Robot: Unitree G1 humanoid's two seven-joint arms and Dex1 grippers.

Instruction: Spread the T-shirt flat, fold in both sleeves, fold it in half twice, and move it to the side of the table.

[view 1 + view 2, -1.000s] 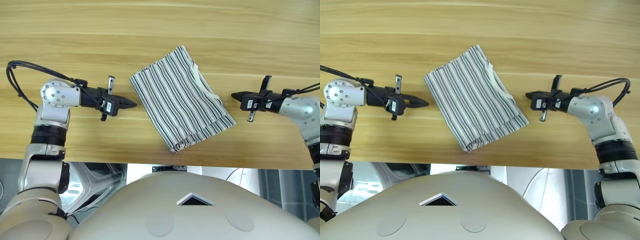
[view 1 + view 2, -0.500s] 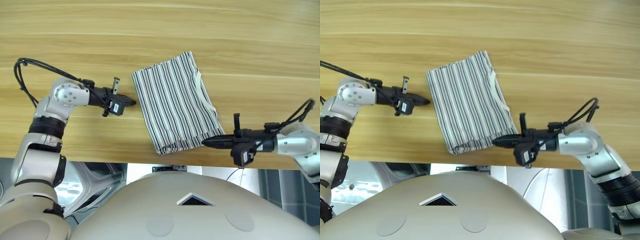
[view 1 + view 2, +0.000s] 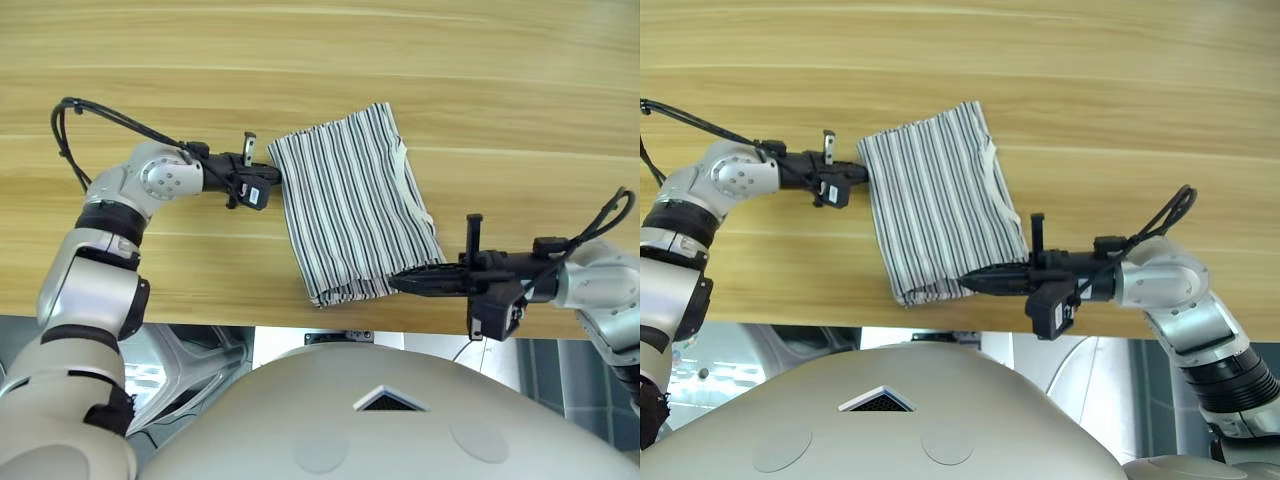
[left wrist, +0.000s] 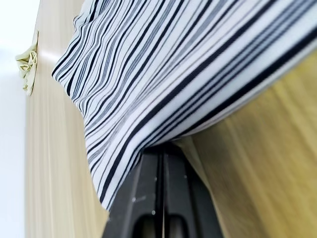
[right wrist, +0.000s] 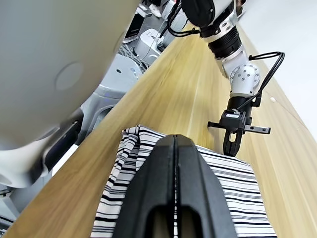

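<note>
Near the front edge of the desk [image 3: 500, 80] the folded T-shirt [image 3: 350, 215] is being flanked at opposite corners by the closed, empty left claw [image 3: 273, 178] and right claw [image 3: 394, 281], seemingly awaiting an even sideways push.

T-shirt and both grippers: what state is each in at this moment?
T-shirt: folded into a rectangle, lying flat near the table's front edge.
Left gripper: shut, tip at the T-shirt's far left corner, covered by cloth.
Right gripper: shut, tip at the T-shirt's near right corner.

Left hand [image 3: 274, 181] closed; right hand [image 3: 395, 282] closed.
</note>
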